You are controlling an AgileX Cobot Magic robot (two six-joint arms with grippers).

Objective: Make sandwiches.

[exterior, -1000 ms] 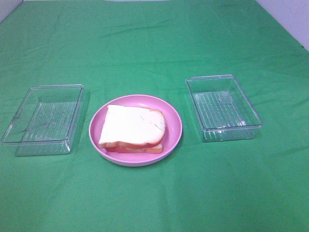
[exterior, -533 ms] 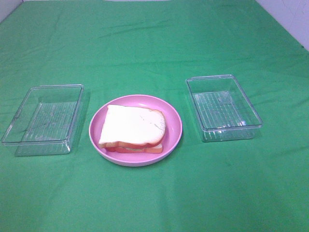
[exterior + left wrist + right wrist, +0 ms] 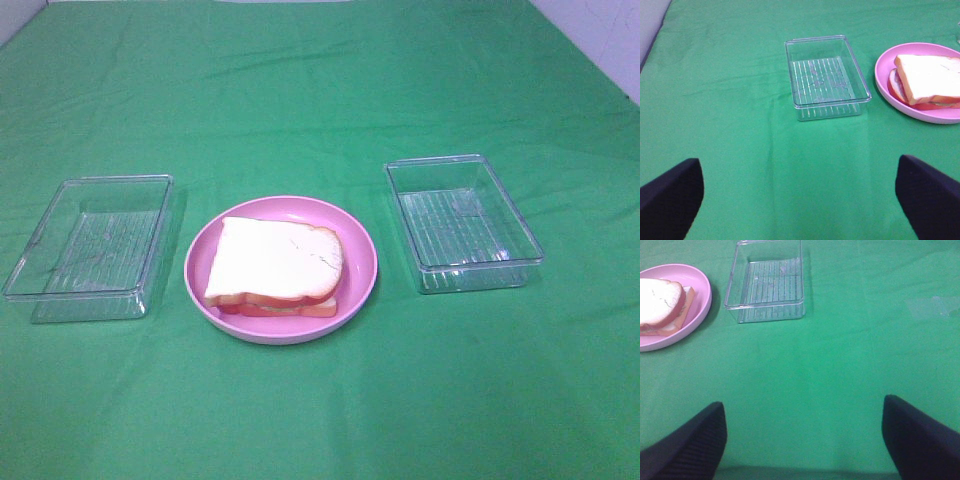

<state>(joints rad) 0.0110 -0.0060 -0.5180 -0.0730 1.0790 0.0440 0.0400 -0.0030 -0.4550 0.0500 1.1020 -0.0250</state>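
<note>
Nothing on the green cloth (image 3: 320, 90) has shifted since the earlier pictures: cloth, trays, plate and sandwich all lie exactly as they did a second ago, and no arm has entered the high view. Two clear plastic trays sit well apart, the left tray (image 3: 88, 245) and the right tray (image 3: 462, 221), with the pink plate (image 3: 358, 262) between them. On the plate rests the sandwich (image 3: 275, 268), already stacked: a white top slice with an orange-brown crust and a thin crack across its face, reddish-pink filling showing along the near edge, a pale strip of green just visible, and a bottom slice under it. Its layers sit slightly offset, the top slice skewed. Left gripper (image 3: 800, 200) hovers over bare cloth near the left tray, jaws spread wide and empty. Right gripper (image 3: 802, 440) does likewise near the right tray, jaws wide and holding nothing.
</note>
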